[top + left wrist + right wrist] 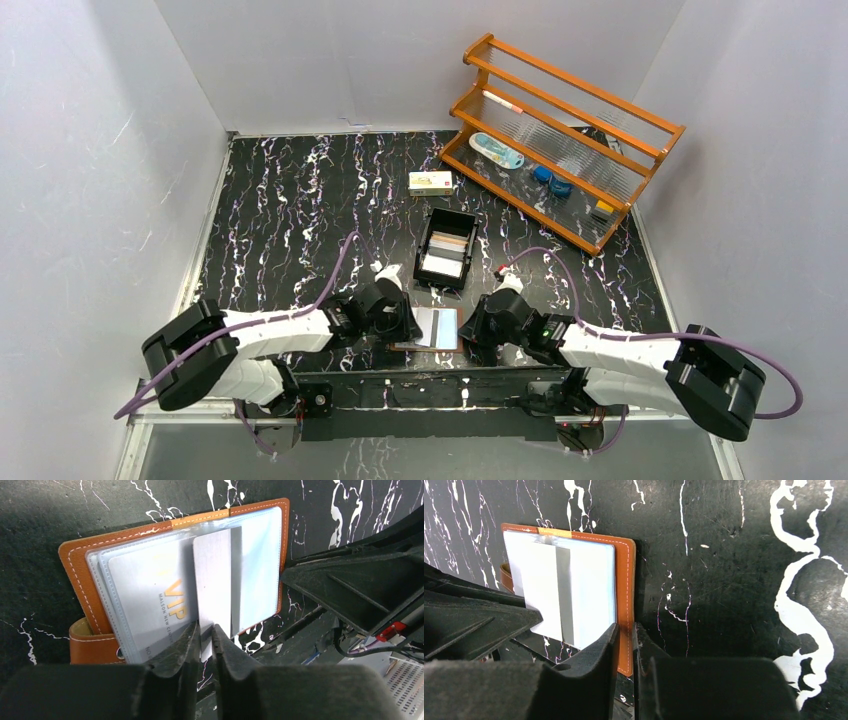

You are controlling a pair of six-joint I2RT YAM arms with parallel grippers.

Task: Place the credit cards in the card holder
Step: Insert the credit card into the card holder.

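The brown card holder (432, 330) lies open near the table's front edge, its clear pockets up. In the left wrist view the card holder (82, 587) holds a white VIP card (150, 600). My left gripper (206, 636) is slightly open at a grey card (212, 575) that stands over the pockets. My right gripper (625, 639) is shut on the card holder's orange edge (625, 590). In the top view the left gripper (400, 322) is at the holder's left side and the right gripper (474, 328) at its right side. More cards (446, 252) lie in the black tray (470, 247).
A white-and-yellow carton (430, 181) lies behind the tray. A wooden rack (560, 140) with small items stands at the back right. Grey walls close in the table on three sides.
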